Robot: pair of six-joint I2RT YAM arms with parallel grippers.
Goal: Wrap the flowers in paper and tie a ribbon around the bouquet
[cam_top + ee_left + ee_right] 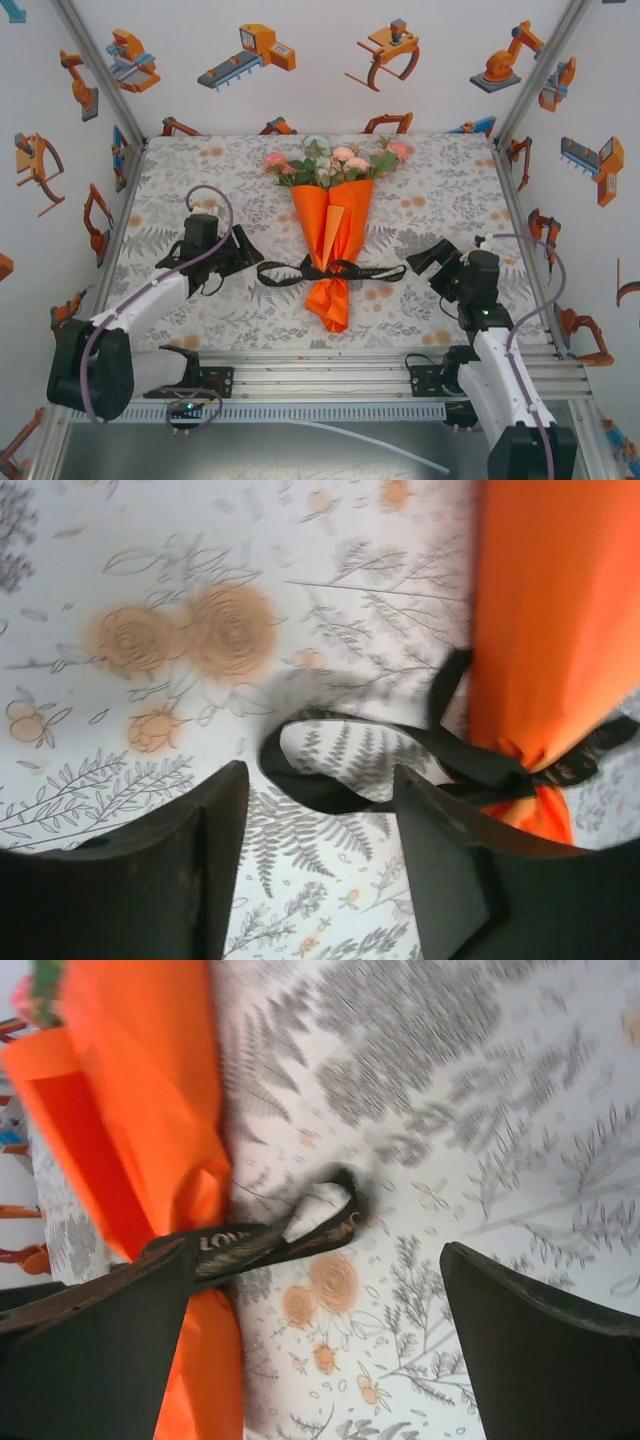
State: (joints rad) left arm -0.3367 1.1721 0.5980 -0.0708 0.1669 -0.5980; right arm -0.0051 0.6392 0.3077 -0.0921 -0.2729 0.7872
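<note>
Bouquet, tied with ribbon, lay on tablecloth. Left gripper and right gripper flanked it, both spread, empty.

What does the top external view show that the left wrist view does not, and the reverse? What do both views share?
Top external adds the flowers above the paper's wide end, the right gripper, and the ribbon's right-hand loop. Left wrist adds a close look at the ribbon's left loop lying on the tablecloth, just ahead of the open left gripper. Both share the orange paper pinched at its waist by the black ribbon knot.
</note>
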